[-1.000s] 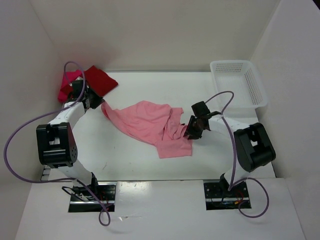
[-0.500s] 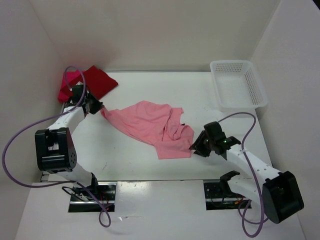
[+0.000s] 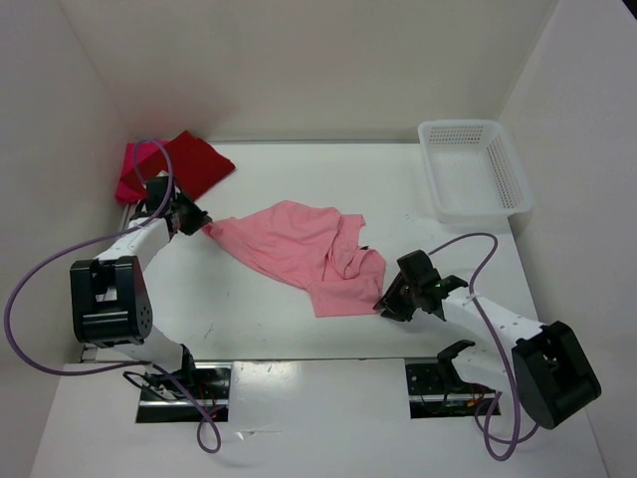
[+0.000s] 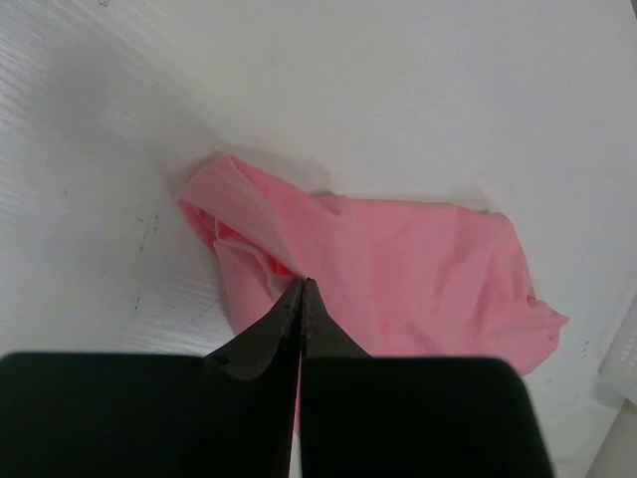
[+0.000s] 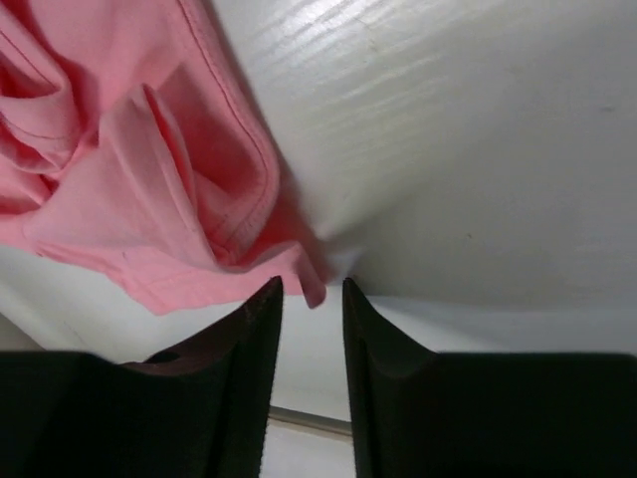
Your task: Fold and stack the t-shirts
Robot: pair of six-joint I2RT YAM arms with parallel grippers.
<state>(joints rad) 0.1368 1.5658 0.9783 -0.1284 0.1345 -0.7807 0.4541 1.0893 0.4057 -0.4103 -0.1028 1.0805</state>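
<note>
At the left corner of the salmon-pink shirt, cloth is being pinched by the left gripper, jaws fully together. In the left wrist view, folds are being shown gathered at the fingertips. From above, only the corner drawn to a point is being shown.

At the shirt's near right corner, the right gripper is closing with jaws still slightly apart, and nothing is being clamped yet. Right wrist view only: the hem tip is lying at the mouth of the gap. From above, that gap is being hidden by the gripper body.

The shirt is lying rumpled on the table, between both grippers.

Top view only: the dark red shirt and magenta shirt are lying touching each other, beyond the salmon shirt's left corner. The white mesh basket is sitting well apart, beyond its right side.
</note>
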